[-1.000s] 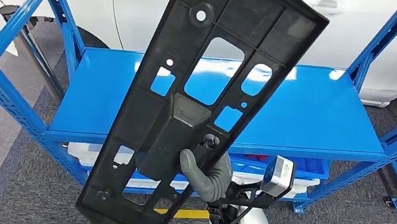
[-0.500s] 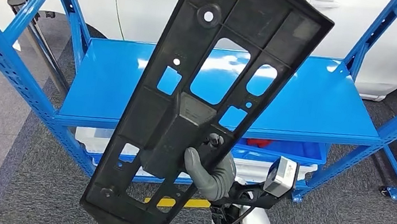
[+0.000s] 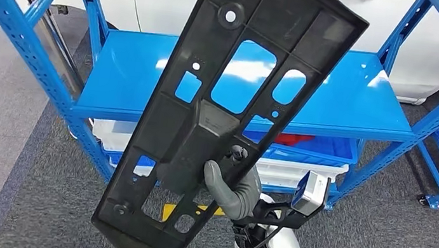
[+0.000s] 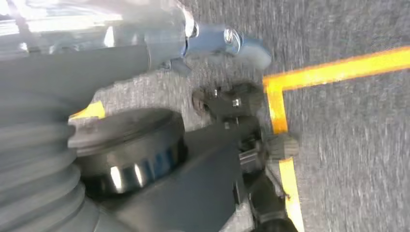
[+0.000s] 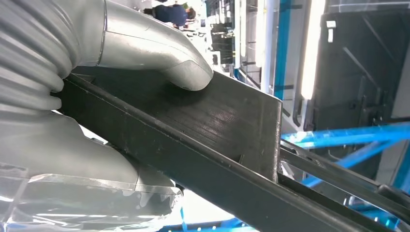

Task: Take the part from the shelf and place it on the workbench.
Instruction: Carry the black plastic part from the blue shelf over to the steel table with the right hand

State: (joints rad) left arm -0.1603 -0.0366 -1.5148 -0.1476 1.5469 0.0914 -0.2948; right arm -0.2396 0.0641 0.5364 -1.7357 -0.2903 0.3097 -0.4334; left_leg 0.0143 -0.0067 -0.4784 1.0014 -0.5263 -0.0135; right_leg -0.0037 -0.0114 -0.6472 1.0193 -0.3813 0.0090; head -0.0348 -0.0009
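Camera has shifted: the blue shelf (image 3: 359, 110) now sits higher in the head view.
Right hand (image 3: 232, 190) clamps the black part (image 3: 224, 118) near its lower middle, thumb pressed on it; the part is raised, tilted, clear above the shelf's front edge. Left hand's state: open.

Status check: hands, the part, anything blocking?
Right hand grips black part, held upright off the blue shelf. Left hand open. Workbench not seen.
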